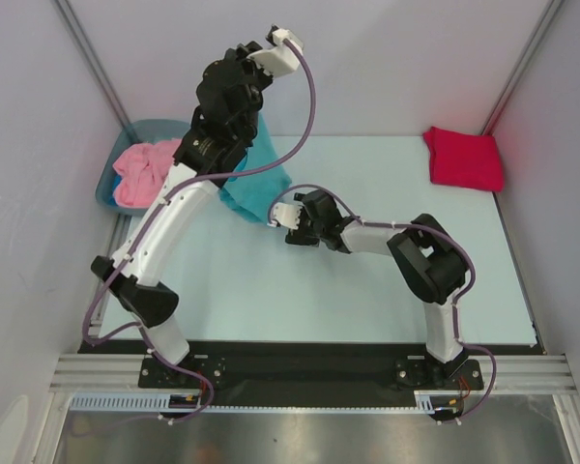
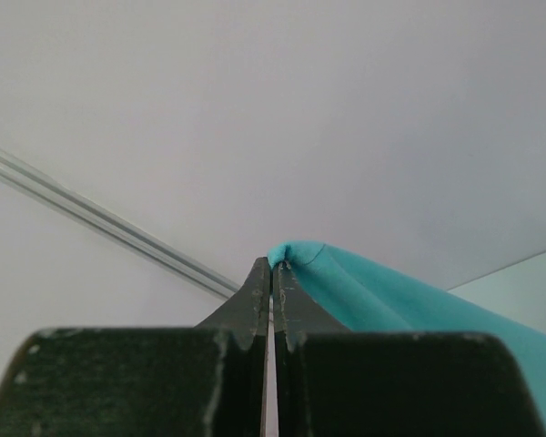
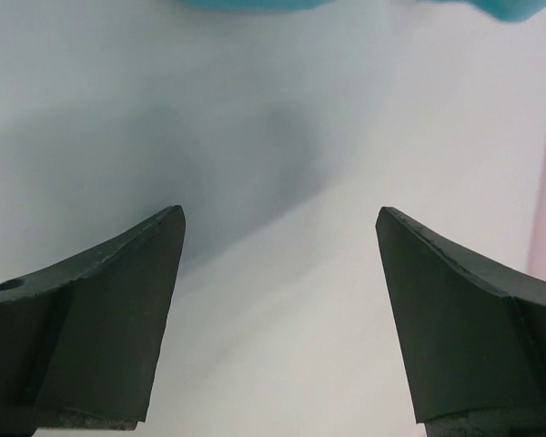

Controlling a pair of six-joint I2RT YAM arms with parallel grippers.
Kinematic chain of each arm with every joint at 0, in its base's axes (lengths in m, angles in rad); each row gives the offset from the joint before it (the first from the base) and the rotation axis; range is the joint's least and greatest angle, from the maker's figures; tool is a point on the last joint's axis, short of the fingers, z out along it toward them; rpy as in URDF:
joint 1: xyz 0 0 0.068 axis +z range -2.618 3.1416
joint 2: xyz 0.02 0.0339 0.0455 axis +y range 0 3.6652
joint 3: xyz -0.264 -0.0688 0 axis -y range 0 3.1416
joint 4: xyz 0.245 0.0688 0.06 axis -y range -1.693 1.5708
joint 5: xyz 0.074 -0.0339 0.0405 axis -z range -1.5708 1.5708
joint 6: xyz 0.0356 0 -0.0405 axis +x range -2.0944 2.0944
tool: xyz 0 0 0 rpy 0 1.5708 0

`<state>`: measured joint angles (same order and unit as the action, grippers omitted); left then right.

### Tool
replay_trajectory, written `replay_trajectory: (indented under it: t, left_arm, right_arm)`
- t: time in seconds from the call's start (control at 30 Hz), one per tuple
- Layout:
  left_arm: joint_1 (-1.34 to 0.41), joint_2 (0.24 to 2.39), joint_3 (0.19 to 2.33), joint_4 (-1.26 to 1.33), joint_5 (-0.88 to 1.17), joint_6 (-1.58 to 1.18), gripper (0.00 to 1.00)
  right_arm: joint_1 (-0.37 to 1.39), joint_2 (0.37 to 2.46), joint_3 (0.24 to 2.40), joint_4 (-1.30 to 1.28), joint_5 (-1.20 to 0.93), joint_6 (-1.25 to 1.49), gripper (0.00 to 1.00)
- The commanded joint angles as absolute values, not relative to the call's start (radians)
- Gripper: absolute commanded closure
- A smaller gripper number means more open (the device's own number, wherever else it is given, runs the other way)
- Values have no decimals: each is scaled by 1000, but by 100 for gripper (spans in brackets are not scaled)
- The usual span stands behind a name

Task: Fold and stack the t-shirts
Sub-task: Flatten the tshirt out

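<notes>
The left claw [image 2: 271, 266] is pinched fully shut on a bunched edge of the turquoise t-shirt [image 1: 267, 186], holding it up so the cloth hangs left of centre in the overhead view (whether its lowest fold touches the table [image 1: 367, 290] is hard to tell); the right claw [image 3: 280, 214] stands wide open and holds nothing, low over bare table just beside the shirt's lower edge, with slivers of turquoise along the top of its wrist view.

The crimson t-shirt [image 1: 462, 158] lies folded in the upper right corner of the table; the pink t-shirt [image 1: 138, 174] sits crumpled in the grey-blue tub [image 1: 164, 126] at upper left, well apart from both claws.

The step in hand looks like opening out the turquoise shirt for folding. To do it well, the right claw should probably close on a free corner or hem rather than the bunched middle, taking a shallow bite of one layer; then both arms can draw apart until the cloth is taut and lower it flat onto the open centre of the table, with the left grip kept firm so the edge does not slip.

No brand, label or writing can be read in any view.
</notes>
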<state>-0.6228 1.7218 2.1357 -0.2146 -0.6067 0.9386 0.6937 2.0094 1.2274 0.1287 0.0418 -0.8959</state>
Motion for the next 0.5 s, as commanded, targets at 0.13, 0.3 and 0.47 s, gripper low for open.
replay_trajectory:
  t: [0.13, 0.3, 0.47]
  left_arm:
    - [-604, 1769, 2220, -179, -627, 899, 100]
    - [-598, 1789, 2250, -186, -617, 887, 100]
    - [-597, 1804, 2310, -192, -614, 891, 100]
  right_arm:
    - [781, 1996, 1184, 225, 40, -1014, 9]
    - [819, 2023, 1198, 236, 28, -1035, 8]
    - [831, 2059, 1233, 239, 20, -1046, 9]
